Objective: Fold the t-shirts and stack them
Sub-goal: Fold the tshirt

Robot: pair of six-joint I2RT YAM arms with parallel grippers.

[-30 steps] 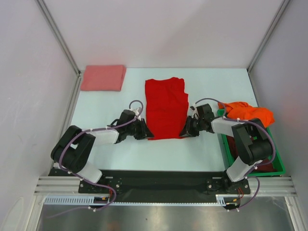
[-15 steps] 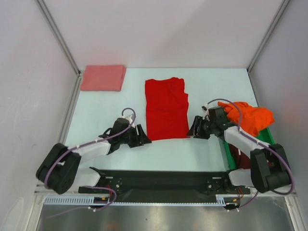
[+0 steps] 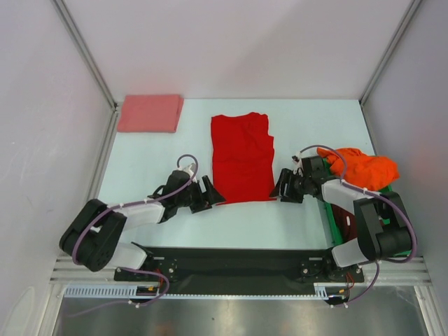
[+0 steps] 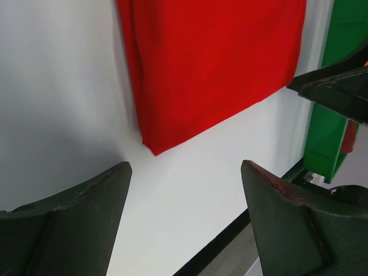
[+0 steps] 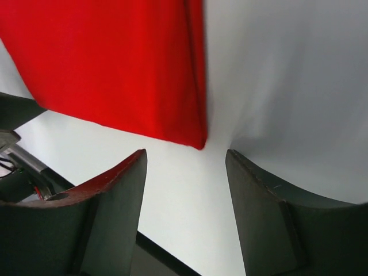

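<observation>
A bright red t-shirt [image 3: 242,158] lies flat in the middle of the table, folded into a long strip. My left gripper [image 3: 208,194] stands open just off its near left corner [image 4: 154,148], holding nothing. Off the near right corner [image 5: 197,141] my right gripper [image 3: 283,187] is open too, clear of the cloth. A folded salmon-pink t-shirt [image 3: 150,113] rests at the far left. An orange t-shirt [image 3: 364,168] is heaped on the green bin at the right.
The green plastic bin [image 3: 329,222] stands along the table's right edge beside my right arm; its wall [image 4: 333,98] shows in the left wrist view. A dark rail [image 3: 231,255] runs along the table's near edge.
Both grippers have let go of the red shirt's near corners and opened. They have drawn back a little to either side, and the shirt's near end now lies flat.
</observation>
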